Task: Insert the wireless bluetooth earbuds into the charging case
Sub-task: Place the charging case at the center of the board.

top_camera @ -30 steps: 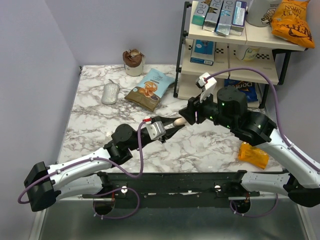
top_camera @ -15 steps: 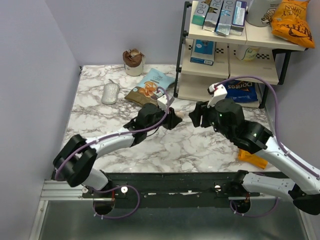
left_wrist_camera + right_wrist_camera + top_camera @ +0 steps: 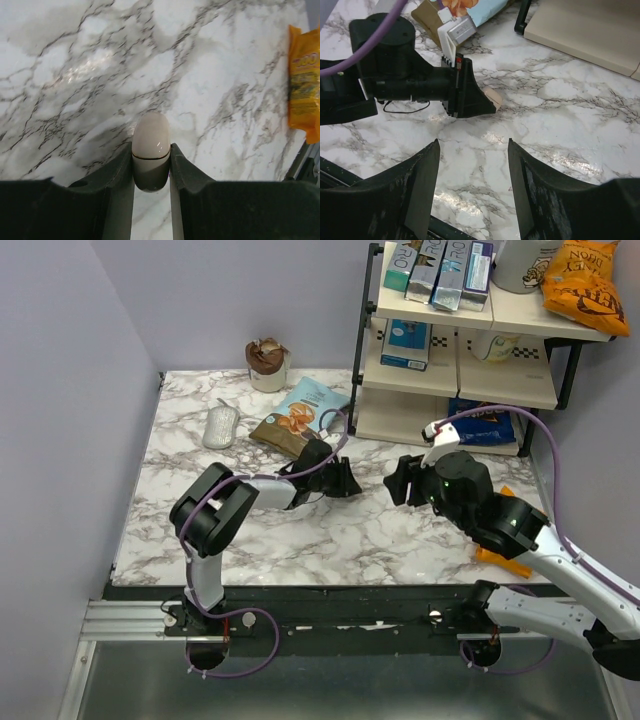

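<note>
Lettering on shelf boxes (image 3: 437, 270), unreadable

The charging case (image 3: 151, 134) is smooth, glossy white plastic; the desk (image 3: 70, 60) beneath it polished veined marble; the left end effector (image 3: 151, 151) around it matt black plastic.

Left pincer (image 3: 151, 151) clamped on charging case (image 3: 151, 142) above marble table (image 3: 75, 75); orange snack packet (image 3: 304, 85) at right edge.

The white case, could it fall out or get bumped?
Maybe. The charging case is smooth and round, and the left end effector pinches only its back half, so it might slip. The open right end effector faces it from nearby and could knock it loose.
</note>
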